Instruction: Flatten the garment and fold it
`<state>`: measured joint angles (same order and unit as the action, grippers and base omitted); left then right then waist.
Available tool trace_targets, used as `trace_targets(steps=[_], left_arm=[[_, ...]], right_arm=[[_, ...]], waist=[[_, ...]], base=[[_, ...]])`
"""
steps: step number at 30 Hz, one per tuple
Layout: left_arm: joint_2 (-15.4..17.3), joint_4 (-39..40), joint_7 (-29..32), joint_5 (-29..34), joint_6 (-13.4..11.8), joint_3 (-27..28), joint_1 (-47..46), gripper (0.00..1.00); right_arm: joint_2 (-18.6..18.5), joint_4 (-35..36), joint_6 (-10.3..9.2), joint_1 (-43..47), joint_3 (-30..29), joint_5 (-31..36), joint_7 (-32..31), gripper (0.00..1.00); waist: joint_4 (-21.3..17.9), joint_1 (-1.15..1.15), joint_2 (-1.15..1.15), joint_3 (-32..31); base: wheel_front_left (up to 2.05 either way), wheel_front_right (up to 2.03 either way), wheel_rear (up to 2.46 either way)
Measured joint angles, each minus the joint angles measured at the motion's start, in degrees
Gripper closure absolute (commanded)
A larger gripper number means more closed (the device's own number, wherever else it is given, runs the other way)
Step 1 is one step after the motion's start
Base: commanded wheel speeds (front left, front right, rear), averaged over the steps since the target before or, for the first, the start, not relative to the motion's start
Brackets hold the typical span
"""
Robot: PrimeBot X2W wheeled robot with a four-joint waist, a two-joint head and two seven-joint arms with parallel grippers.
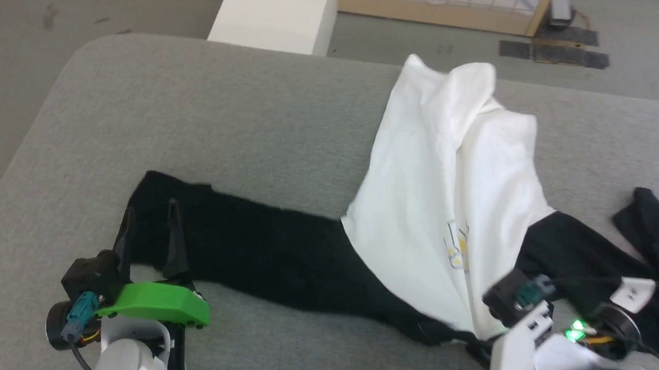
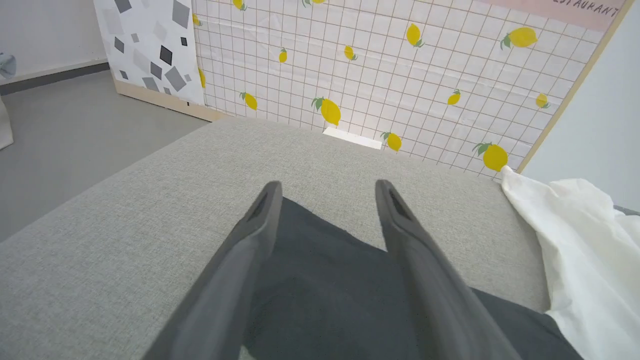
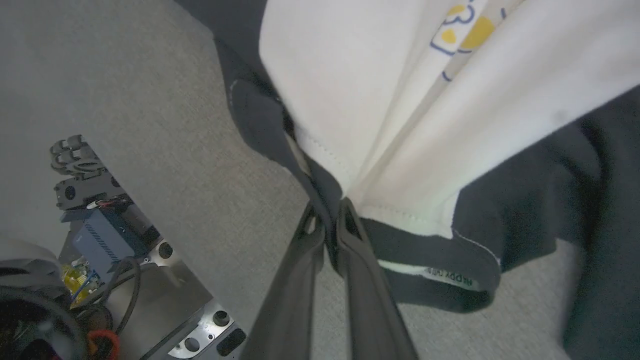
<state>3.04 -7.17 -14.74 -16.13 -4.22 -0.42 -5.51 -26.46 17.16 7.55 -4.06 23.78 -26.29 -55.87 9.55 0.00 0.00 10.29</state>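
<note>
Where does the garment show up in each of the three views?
Head view: garment spread centre to right, black sleeve reaching left.
Left wrist view: black sleeve bottom centre, white body right edge.
Right wrist view: upper right, right pincer pinching near collar.
Shared landmark: grey cushion.

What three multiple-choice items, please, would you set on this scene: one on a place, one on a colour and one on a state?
1. Where is the left pincer?
A) at the end of the black sleeve
B) over the yellow print
C) above the floor

2. What colour is the body of the garment?
A) red
B) white
C) green

3. How is the right pincer?
A) wide open
B) shut on nothing
C) shut on the garment

Key:
1 A, its open fingers lie over the sleeve's end.
2 B, white cloth spreads over the grey cushion.
3 C, black fabric is pinched between its fingers.
</note>
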Motion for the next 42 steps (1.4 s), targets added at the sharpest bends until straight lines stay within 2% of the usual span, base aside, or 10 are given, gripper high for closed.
trace_targets(steps=[3,4,5,6,7,15,18,21,33,42], left_arm=[[-0.01,-0.18,0.0,0.07,0.45,0.64,0.48,0.0],[0.0,-0.29,0.0,0.12,0.64,0.69,0.63,0.0],[-0.01,-0.35,0.0,0.12,0.65,0.6,0.73,0.0],[-0.02,-0.48,0.0,0.13,0.67,0.45,0.76,0.0],[-0.02,-0.7,0.0,0.14,0.71,0.29,0.77,0.0],[-0.03,-4.09,0.36,0.47,1.2,-1.42,2.41,0.0],[0.2,-5.54,4.2,1.18,0.41,-2.14,3.79,0.0],[0.24,-6.42,9.92,0.71,-1.52,-1.92,4.74,0.0],[0.11,-1.48,32.93,-4.91,-1.51,-9.66,8.12,0.0],[-0.02,2.04,38.44,-11.09,-0.8,-15.73,8.98,0.0]], right_arm=[[1.34,2.5,0.01,4.81,-3.0,0.22,-0.81,1.0],[1.85,2.41,0.0,6.04,-3.22,0.57,-0.85,0.9],[2.25,2.16,0.0,6.94,-3.26,0.8,-0.67,0.89],[2.74,1.62,0.01,7.89,-3.16,1.13,-0.2,0.81],[3.47,0.82,0.0,8.62,-3.16,1.66,1.4,0.0],[16.07,-4.75,0.02,11.99,-11.38,8.75,24.96,0.0],[20.68,-5.71,0.01,13.29,-17.81,13.72,34.48,0.0],[22.43,-7.06,0.01,14.1,-22.16,17.14,39.54,0.0],[23.41,-12.0,0.0,14.01,-26.6,17.62,45.32,0.0],[23.46,-13.12,0.01,13.23,-26.09,16.6,45.76,0.0]], waist=[[-1.66,0.0,0.0,-0.89],[-2.21,0.0,0.0,-1.13],[-2.62,0.0,0.0,-1.33],[-3.05,0.0,0.0,-1.55],[-3.43,0.0,0.0,-1.76],[-4.49,0.0,0.0,-3.57],[-4.71,0.0,0.0,-4.28],[-5.09,0.0,0.0,-4.66],[-7.33,0.0,0.0,-5.48],[-8.47,0.0,0.0,-5.01]], base=[[0.0,0.0,0.0],[0.0,0.0,0.0],[0.0,0.0,0.0],[0.0,0.0,0.0],[0.0,0.0,0.0],[0.0,0.0,0.0],[0.0,0.0,0.0],[0.0,0.0,0.0],[0.0,0.0,0.0],[0.0,0.0,0.0]])
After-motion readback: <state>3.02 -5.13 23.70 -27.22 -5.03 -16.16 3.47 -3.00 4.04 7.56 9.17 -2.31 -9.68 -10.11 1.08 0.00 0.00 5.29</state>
